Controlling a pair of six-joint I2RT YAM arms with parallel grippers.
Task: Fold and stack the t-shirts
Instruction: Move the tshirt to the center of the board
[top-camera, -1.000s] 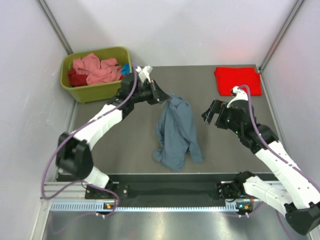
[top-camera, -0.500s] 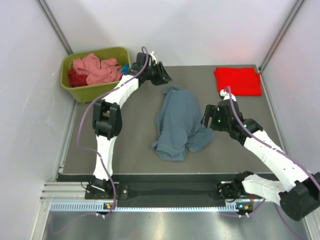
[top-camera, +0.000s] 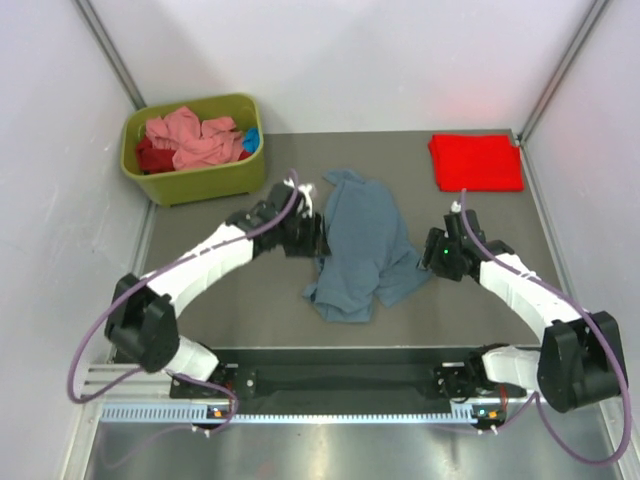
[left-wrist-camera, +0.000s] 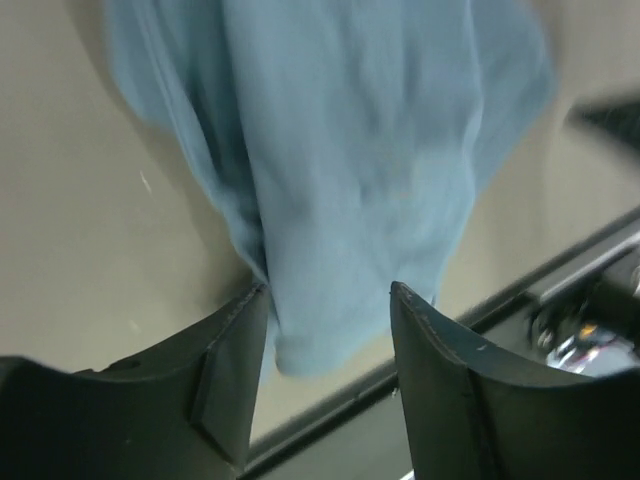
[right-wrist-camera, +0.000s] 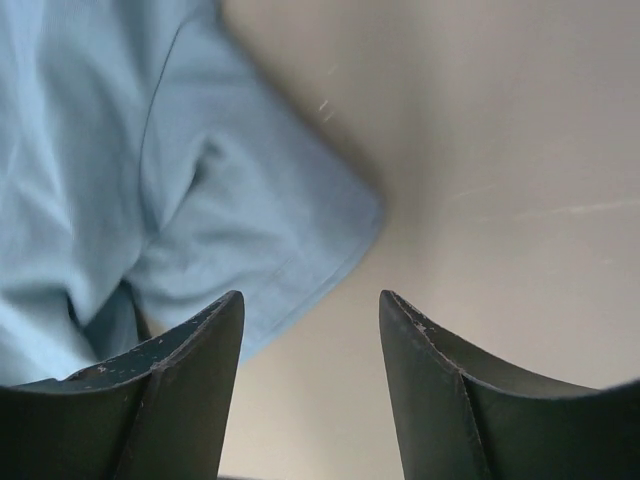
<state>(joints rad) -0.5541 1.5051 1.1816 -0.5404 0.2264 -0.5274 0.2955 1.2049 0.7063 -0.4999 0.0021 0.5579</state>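
Top external view: the blue-grey t-shirt (top-camera: 358, 245) lies crumpled in a loose heap in the middle of the counter (top-camera: 230, 300). The left hand (top-camera: 312, 238) is above its left edge and the right hand (top-camera: 432, 255) at its right edge, by a sleeve. In the left wrist view the fingers are spread, with the shirt's lower edge lying on the counter just beyond them and nothing pinched. In the right wrist view the fingers are also spread, with bare counter between them and the sleeve just off to one side.

A second ago the left hand held the shirt's top edge up near the bin (top-camera: 195, 180), and the right hand was well clear. Since then the shirt has been let go and the right hand has come in low beside it, while the left is still higher up, on its way down.

A folded bright red t-shirt (top-camera: 476, 162) lies at the far right corner. The bin at far left holds pink t-shirts (top-camera: 190, 138) and a dark red one (top-camera: 150, 155). Nothing lies between either hand and the shirt.
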